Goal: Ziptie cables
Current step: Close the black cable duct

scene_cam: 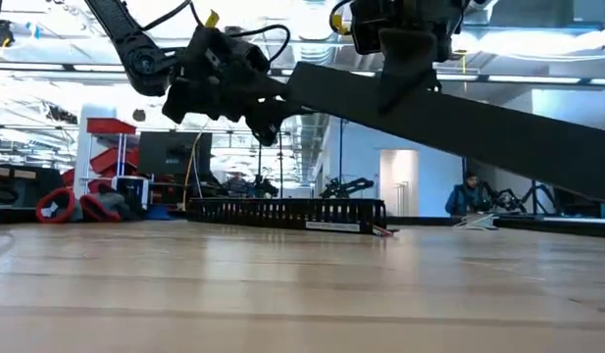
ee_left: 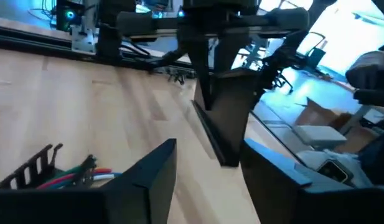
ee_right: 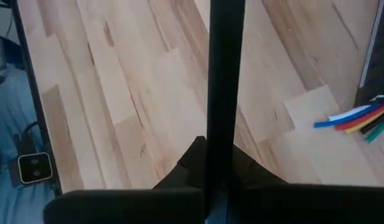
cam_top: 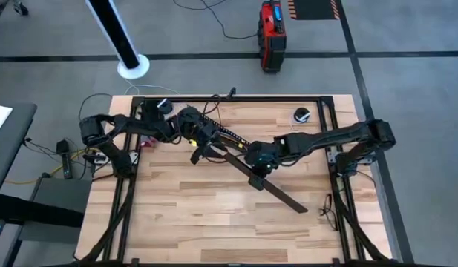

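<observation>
A flat black strip (cam_top: pixel 284 194) hangs slanted above the table with my right gripper (cam_top: pixel 257 172) shut on it. My left gripper (cam_top: pixel 201 152) is open at the strip's far-left end (ee_left: pixel 226 152), which reaches between its fingers (ee_left: pixel 160 177); whether it touches them I cannot tell. The cables (ee_left: pixel 86 176) lie in a black comb-slotted channel (scene_cam: pixel 282 211) that rests on the table behind the grippers. Their coloured ends (ee_right: pixel 356 118) stick out of it. My right gripper pinches the flat strip between its two fingers (ee_right: pixel 195 163) about midway along its length (ee_right: pixel 224 134). The fingers come from above and lie across the strip. The strip is lifted clear of the table, its near-right end lower.
A black frame rail (cam_top: pixel 329 119) runs around the wooden table. A small round black object (cam_top: pixel 301 114) sits at the far right, and a thin wire-like item (cam_top: pixel 326 208) at the near right edge. Bare wood spans the near half.
</observation>
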Controlling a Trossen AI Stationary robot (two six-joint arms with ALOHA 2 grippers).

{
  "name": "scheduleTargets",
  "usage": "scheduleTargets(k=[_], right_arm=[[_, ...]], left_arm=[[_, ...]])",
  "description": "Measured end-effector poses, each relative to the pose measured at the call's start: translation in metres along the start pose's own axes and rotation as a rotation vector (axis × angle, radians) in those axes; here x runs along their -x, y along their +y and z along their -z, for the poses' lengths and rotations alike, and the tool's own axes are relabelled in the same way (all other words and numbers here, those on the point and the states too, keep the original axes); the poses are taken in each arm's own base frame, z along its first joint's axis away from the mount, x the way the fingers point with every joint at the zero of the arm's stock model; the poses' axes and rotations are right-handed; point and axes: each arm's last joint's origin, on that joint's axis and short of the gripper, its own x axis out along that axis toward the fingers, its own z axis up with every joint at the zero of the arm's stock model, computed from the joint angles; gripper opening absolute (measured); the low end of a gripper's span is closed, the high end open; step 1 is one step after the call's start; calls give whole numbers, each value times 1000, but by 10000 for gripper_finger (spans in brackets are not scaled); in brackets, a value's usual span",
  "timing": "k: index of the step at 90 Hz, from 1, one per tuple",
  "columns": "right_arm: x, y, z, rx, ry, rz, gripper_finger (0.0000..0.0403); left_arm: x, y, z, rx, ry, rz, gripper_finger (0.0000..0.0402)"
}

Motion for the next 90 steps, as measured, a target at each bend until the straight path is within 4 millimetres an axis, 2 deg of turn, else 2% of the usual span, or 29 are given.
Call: scheduleTargets(k=[8,16,36,60,78,90], right_arm=[[0,0,-1,-4,-6,-2,3],[0,0,-1,-4,-9,-3,3],[0,-1,-2,-2,-7,-13,3],[0,0,-1,-3,7,-34,20],[1,1,-5,-55,-6,-64,67],[12,7,-11,-26,0,-73,108]], left_arm=[[-1,1,-5,18,-7,1,158],[-3,0,-12,19,-13,25,129],[-11,-7,-17,19,20,116,12],[-18,-13,-16,78,31,102,2],[-17,-12,-6,245,77,49,1],[-19,-15,-1,291,90,35,1]])
